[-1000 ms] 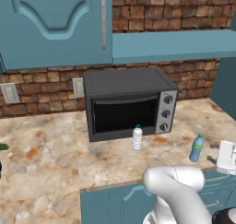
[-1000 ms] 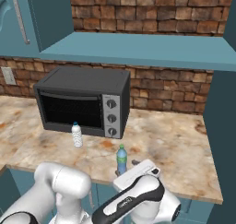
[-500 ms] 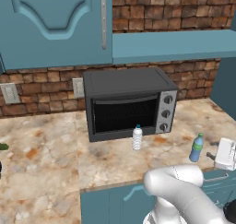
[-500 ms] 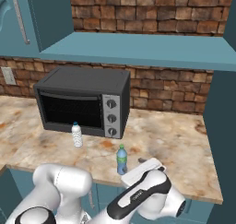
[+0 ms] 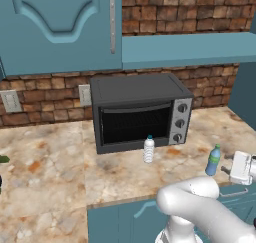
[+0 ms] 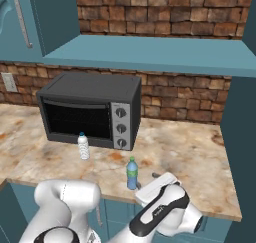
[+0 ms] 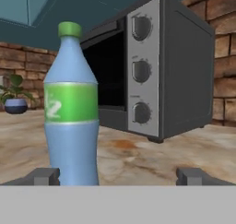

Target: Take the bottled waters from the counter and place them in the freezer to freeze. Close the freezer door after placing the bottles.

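Note:
The translucent blue bottled water (image 7: 71, 112) with a green cap stands upright on the counter (image 5: 60, 162), close in front of my gripper (image 7: 119, 177). Its jaws are open, with dark fingertips (image 7: 44, 176) at either side. The bottle stands just beyond the gap, near the left fingertip, and nothing is gripped. From the base, the blue bottle (image 5: 213, 160) (image 6: 131, 173) is near the counter's front edge, with my gripper (image 5: 229, 170) (image 6: 150, 179) just to its right. The clear-whitish bottled water (image 5: 148, 149) (image 6: 83, 146) stands upright before the toaster oven. The freezer door is out of view.
A black toaster oven (image 5: 137, 112) sits against the brick wall behind both bottles. Teal cupboards (image 5: 60, 27) and a shelf (image 6: 150, 52) hang above. A small potted plant (image 7: 16, 98) stands far off on the counter. A tall dark slate-blue panel (image 6: 242, 137) bounds the counter's right end.
My hand has edged slightly closer beside the blue bottle and the forearm has swung a little right. Both bottles stand where they were. The jaws stayed open.

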### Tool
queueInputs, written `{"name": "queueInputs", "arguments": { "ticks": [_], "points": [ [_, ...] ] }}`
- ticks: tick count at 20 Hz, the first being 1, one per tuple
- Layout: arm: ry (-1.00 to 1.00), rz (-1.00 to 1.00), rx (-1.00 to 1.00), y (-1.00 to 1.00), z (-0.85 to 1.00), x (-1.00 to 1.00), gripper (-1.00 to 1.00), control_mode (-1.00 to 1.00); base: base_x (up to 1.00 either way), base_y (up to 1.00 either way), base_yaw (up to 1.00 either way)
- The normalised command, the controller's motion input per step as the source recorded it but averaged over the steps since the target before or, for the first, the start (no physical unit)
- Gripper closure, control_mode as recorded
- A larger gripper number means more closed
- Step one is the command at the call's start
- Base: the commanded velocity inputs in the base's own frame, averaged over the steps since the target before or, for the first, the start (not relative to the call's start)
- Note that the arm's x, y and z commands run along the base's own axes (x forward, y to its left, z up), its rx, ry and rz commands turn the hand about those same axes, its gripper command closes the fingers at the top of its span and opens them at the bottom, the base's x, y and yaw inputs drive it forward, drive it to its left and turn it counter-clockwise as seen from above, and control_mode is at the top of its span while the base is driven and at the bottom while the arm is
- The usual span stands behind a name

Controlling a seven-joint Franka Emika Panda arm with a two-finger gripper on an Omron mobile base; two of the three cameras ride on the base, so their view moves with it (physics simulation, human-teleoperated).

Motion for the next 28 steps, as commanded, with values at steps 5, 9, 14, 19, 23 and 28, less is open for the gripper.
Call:
{"name": "queueInputs", "arguments": {
  "ticks": [5, 9, 14, 19, 23, 28],
  "points": [
    [0.00, 0.00, 0.00, 0.09, 0.00, -0.02, -1.00, -1.00, 0.00, 0.00, 0.00],
    [0.00, 0.00, 0.00, 0.23, 0.00, 0.01, -1.00, -1.00, 0.00, 0.00, 0.00],
    [0.00, 0.00, 0.00, 0.01, 0.01, 0.00, -1.00, -1.00, 0.00, 0.00, 0.00],
    [0.04, 0.00, 0.00, 0.12, 0.06, 0.01, -1.00, -1.00, 0.00, 0.00, 0.00],
    [0.07, 0.00, 0.00, 0.01, 0.14, 0.02, -1.00, -1.00, 0.00, 0.00, 0.00],
    [0.03, 0.00, 0.00, 0.03, 0.09, 0.01, -1.00, -1.00, 0.00, 0.00, 0.00]
  ]
}}
